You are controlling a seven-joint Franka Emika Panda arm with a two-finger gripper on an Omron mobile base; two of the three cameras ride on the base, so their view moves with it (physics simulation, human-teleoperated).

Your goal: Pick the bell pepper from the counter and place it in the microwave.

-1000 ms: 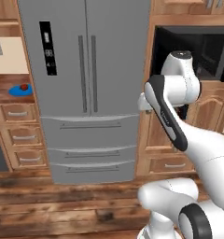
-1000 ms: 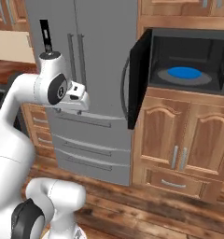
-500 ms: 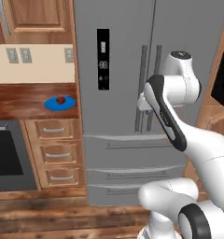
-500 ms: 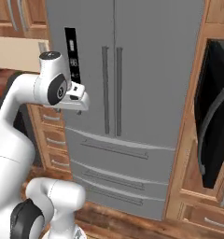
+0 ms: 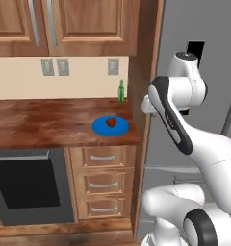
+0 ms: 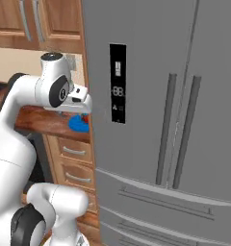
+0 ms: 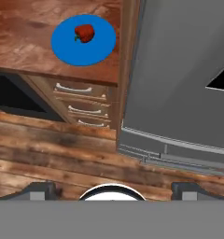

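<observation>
We are seeing the bell pepper (image 5: 110,123) sitting on a blue plate (image 5: 100,128) on the surface (image 5: 45,122), near a green bottle (image 5: 121,91); our gripper (image 7: 111,190), fingers spread apart, is hovering beside the fridge (image 6: 185,120).

Above the desk (image 5: 50,122) we see open air up to the wall cabinets (image 5: 64,24). A green bottle (image 5: 121,91) stands at the back right corner, and the grey fridge (image 6: 175,120) walls off the right end. The blue plate (image 5: 110,126) seems unobstructed.
</observation>
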